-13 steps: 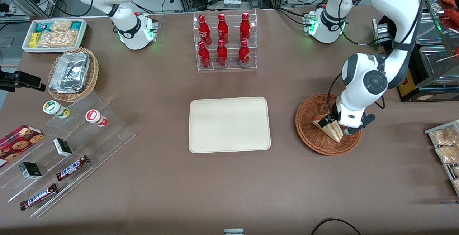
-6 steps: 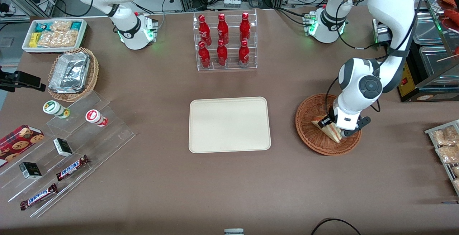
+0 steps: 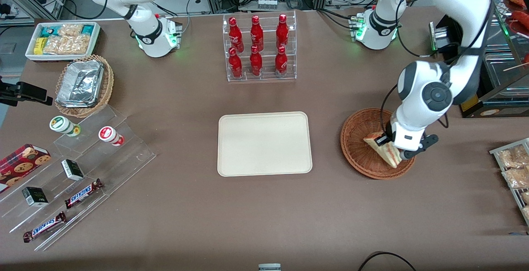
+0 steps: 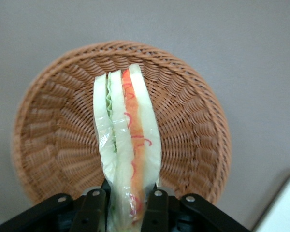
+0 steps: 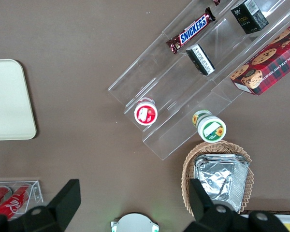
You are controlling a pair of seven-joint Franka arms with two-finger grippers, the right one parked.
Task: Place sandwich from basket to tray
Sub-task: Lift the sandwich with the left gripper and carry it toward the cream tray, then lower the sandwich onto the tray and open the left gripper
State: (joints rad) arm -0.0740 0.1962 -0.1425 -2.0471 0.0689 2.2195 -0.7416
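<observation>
"SNICKERS" — on two chocolate bars (image 3: 84,193) (image 3: 44,226)

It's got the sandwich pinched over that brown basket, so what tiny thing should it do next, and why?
Probably carry it sideways toward the tray. The gripper is shut on the sandwich, which hangs above the basket rather than lying in it, so the lift looks done. The tray lies bare, toward the parked arm's end, at about the same depth.

white, green and red-striped sandwich (image 4: 126,145); reddish-brown woven basket (image 4: 48,130); cream tray (image 3: 264,143)
</observation>
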